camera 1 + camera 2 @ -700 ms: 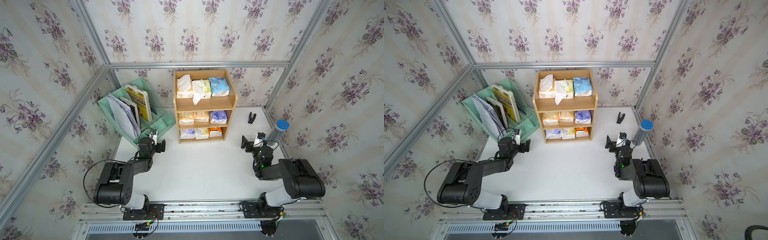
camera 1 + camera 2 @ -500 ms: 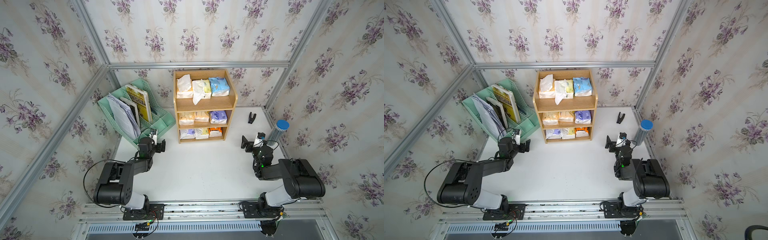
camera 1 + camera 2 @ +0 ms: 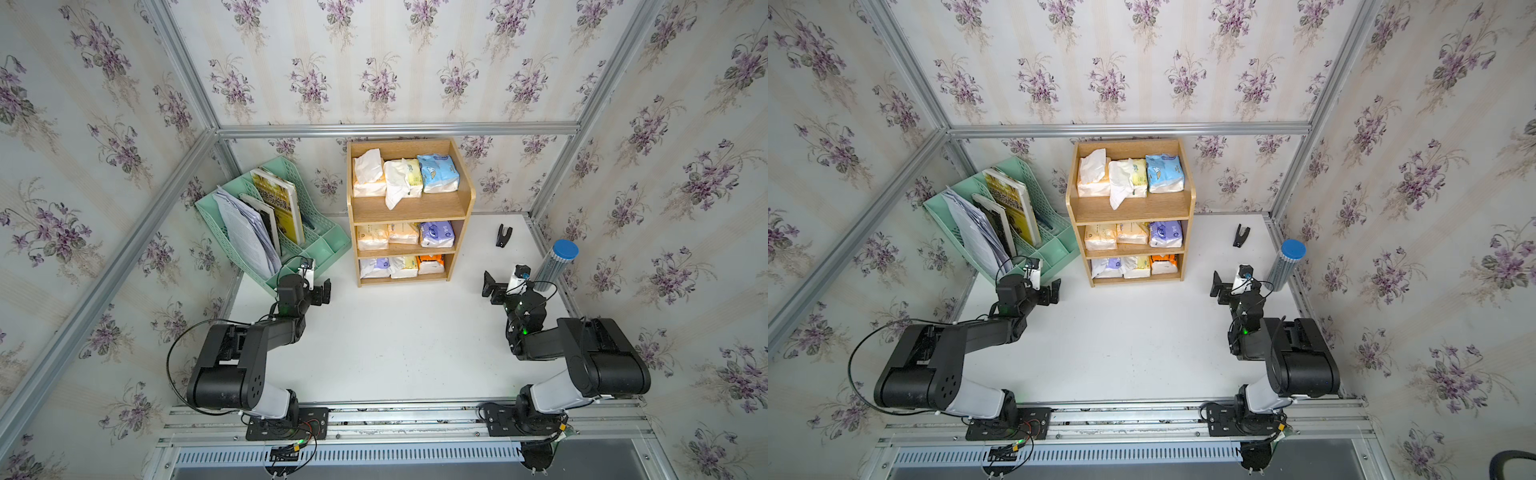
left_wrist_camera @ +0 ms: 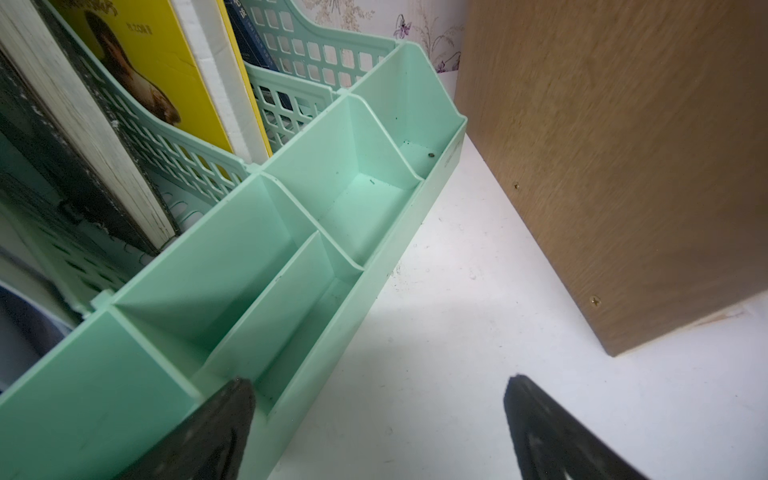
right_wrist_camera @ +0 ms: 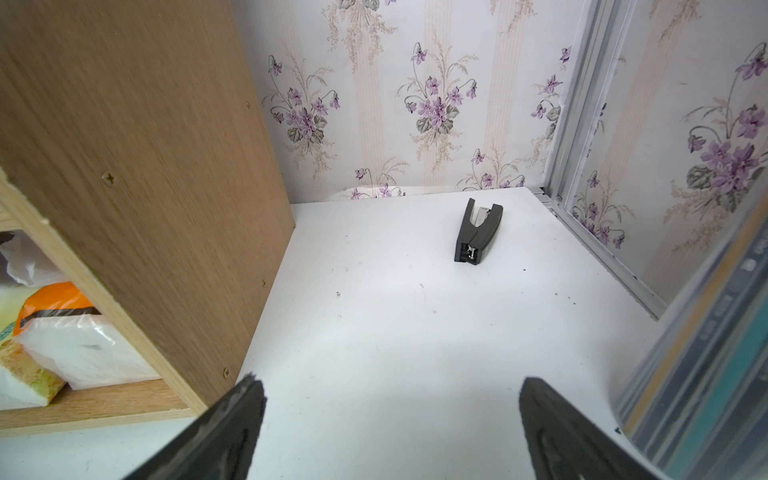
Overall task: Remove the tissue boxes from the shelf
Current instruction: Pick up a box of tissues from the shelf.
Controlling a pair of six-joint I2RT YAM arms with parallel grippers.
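Arms folded low over the table [image 3: 395, 340], left gripper [image 3: 322, 292] and right gripper [image 3: 490, 287] gape empty; shelf [image 3: 409, 208] of tissue boxes [image 3: 437, 178] stands at one o'clock and eleven o'clock respectively.

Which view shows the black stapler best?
Right wrist: the stapler lies close and unobstructed on the white table, metal insert visible. In both top views it is only a small dark shape near the shelf. The left wrist view misses it.

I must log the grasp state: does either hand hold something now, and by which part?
Nothing is held. The left hand and the right hand are both open, with nothing held between their fingers.
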